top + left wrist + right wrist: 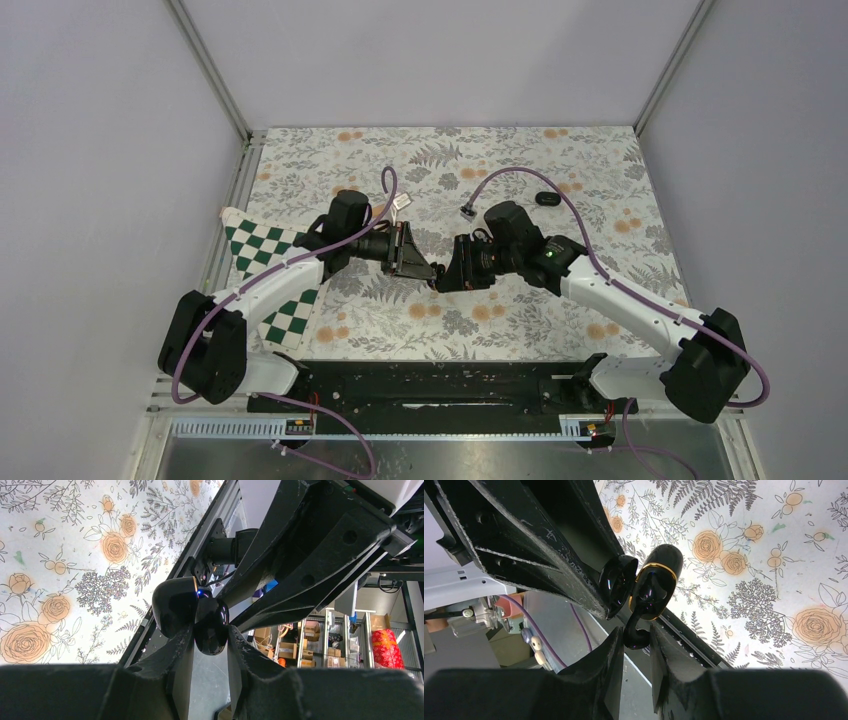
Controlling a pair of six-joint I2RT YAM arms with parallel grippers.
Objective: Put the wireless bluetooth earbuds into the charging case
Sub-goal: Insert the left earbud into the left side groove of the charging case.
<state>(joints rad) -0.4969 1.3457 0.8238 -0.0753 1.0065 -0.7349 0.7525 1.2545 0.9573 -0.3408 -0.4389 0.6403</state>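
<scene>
The case point(663, 562) is smooth, glossy black plastic with a shiny gold rim. The earbud point(636, 636) is glossy black too. The fingers point(594, 680) look matt black with rough, scuffed edges. The table point(520, 160) has a matt floral-print cover.

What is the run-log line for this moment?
left gripper: shut on open charging case | right gripper: shut on earbud, at case mouth | seated: cannot tell

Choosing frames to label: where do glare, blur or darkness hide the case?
Left wrist: charging case glossy with reflections, left fingers in the foreground dark and soft. Right wrist: case crisp, earbud black against black right fingers. Top external: even light, soft shadows, case too small to make out.
</scene>
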